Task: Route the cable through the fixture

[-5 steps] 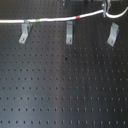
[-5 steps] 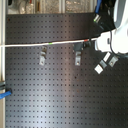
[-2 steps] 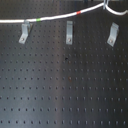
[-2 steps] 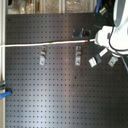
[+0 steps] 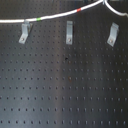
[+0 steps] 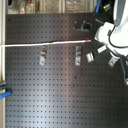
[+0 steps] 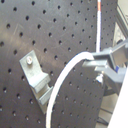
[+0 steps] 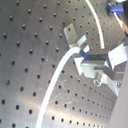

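I am in the routing step itself: the long thin white rope-like cable (image 5: pixel 55 16) with its short green and red bands is stretched taut across the upper part of the first exterior view, running from the left edge up toward the upper right corner, and it lies above the three small bent grey metal clips, not yet seated in any of them as far as I can judge. The left clip (image 5: pixel 24 33) sits just under the green band, the middle clip (image 5: pixel 69 32) below the span between the bands, and the right clip (image 5: pixel 113 34) near the right edge. In the second exterior view the white arm's pincer (image 6: pixel 99 49) is at the right of the frame, beside the red band end of the cable. In both wrist views the pincer (image 7: pixel 100 62) is clamped on the cable, which curves away from its grey fingers past a clip on the black perforated worktop (image 5: pixel 65 90). My next move, I judge, calls for lowering the held end so the line drops into the clip slots, keeping tension so it does not slip over their tops.
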### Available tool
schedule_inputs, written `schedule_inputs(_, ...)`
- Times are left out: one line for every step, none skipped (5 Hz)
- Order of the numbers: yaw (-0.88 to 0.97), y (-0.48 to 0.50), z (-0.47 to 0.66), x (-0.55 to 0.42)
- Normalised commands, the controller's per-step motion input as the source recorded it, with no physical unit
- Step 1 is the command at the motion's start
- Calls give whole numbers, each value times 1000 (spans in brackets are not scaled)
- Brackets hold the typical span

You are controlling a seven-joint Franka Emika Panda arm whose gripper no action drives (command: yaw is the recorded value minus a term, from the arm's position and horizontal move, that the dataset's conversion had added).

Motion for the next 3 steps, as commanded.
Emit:
schedule_inputs(817,83,-471,-131)
schedule_inputs(814,106,-370,-148)
schedule_inputs(811,113,-298,-133)
